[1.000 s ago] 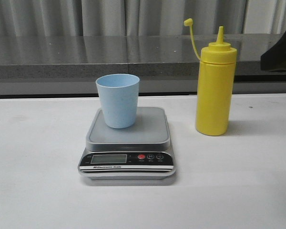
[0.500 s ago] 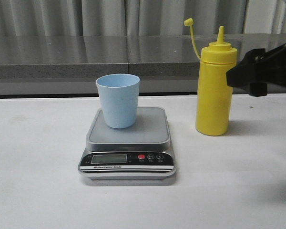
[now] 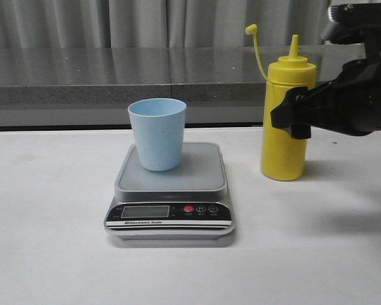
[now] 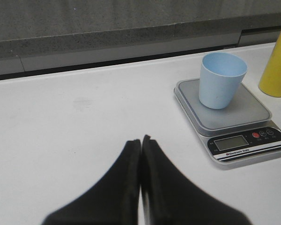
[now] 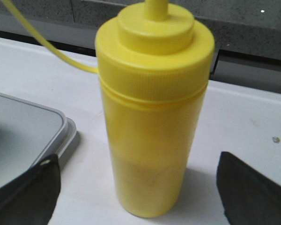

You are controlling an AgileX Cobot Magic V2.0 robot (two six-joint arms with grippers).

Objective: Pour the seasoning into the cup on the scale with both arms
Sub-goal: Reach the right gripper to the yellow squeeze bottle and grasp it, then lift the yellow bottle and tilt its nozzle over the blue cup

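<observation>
Front view: whole layout at once. Cup (image 3: 157, 133) upright on the back left of the scale (image 3: 170, 190), bottle (image 3: 286, 117) upright on the table (image 3: 51, 241) well right of the scale, cap dangling high on its tether. Right gripper (image 3: 291, 117) reaching in from the right edge at mid-bottle height, overlapping the bottle's right side; contact with the bottle impossible to judge from here. Right arm cut off by the frame edge. Left arm absent from this view.

Right wrist view: fills that gap. Bottle (image 5: 154, 112) centred between two dark fingers (image 5: 25, 194), spread wide, clear table showing on both sides between fingers and bottle, so nothing gripped. Nozzle tip cut off at the frame edge; tether running off towards a corner. Darker mass faintly visible through the lower part of the bottle wall, level hard to make out. Corner of the scale (image 5: 23, 131) just beside the bottle; cup out of sight.

Left wrist view: left gripper (image 4: 141, 140) high over bare table, fingers pressed together tip to tip, empty, well apart from the scale (image 4: 232, 117). Cup (image 4: 221, 79) seen from above the rim, inside looks empty. Bottle (image 4: 277, 65) only a sliver at the frame edge.

Writing: "Electronic Scale" on the black front panel. LCD blank or unreadable. Symbols on the red button and its two neighbours too small to read.
</observation>
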